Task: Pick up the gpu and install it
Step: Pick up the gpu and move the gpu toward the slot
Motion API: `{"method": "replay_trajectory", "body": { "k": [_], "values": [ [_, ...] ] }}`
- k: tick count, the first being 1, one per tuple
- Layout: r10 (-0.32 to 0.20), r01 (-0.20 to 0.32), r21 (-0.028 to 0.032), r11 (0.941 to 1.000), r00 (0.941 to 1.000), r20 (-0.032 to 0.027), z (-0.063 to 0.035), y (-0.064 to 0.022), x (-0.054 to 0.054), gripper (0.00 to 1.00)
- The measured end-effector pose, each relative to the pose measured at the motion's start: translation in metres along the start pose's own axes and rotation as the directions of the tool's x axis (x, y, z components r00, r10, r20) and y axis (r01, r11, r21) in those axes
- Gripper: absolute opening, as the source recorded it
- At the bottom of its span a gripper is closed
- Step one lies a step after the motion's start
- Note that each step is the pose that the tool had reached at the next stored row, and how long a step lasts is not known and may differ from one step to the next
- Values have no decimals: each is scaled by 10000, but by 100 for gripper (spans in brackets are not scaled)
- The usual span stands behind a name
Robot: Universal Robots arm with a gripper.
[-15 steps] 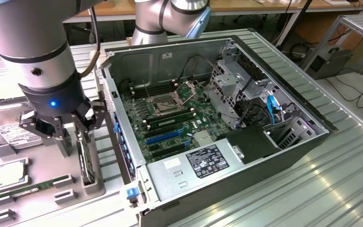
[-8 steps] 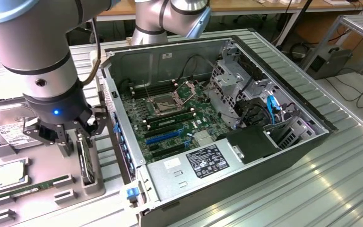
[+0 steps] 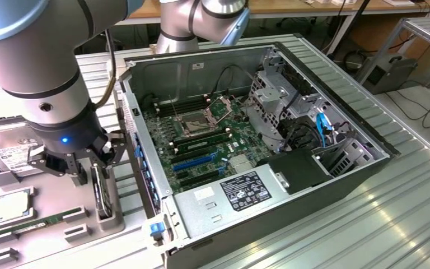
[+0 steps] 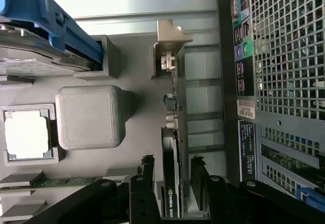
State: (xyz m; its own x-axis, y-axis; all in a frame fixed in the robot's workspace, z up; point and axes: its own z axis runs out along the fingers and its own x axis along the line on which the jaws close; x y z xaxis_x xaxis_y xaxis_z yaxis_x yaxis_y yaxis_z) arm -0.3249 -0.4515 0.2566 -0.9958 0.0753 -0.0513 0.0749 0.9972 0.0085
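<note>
The gpu (image 3: 101, 193) stands on its edge in a grey holder (image 3: 110, 221) on the tray at the exterior view's left, just outside the open computer case (image 3: 200, 235). My gripper (image 3: 88, 168) has come down over the card's upper end. In the wrist view the gpu (image 4: 172, 127) is a thin dark card with its silver bracket at the far end. My gripper (image 4: 171, 165) straddles it, one black finger (image 4: 148, 169) on each side with a small gap to the card. The jaws are open and hold nothing.
The grey tray (image 3: 51, 190) also carries a hard drive (image 3: 6, 151), a processor (image 3: 13, 204) and a green memory stick (image 3: 36, 224). The motherboard (image 3: 234, 147) lies bare inside the case, with blue expansion slots (image 3: 192, 162). The case's rear wall (image 4: 284, 82) stands close beside the card.
</note>
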Motion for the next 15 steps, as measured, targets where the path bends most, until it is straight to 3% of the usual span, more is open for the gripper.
{"method": "replay_trajectory", "body": {
  "k": [8, 15],
  "values": [
    [10, -10, 0, 10000, 10000, 27, 118, 39, 25, 42],
    [33, -33, 1, 10000, 10000, 27, 134, 52, 27, 42]
  ]
}}
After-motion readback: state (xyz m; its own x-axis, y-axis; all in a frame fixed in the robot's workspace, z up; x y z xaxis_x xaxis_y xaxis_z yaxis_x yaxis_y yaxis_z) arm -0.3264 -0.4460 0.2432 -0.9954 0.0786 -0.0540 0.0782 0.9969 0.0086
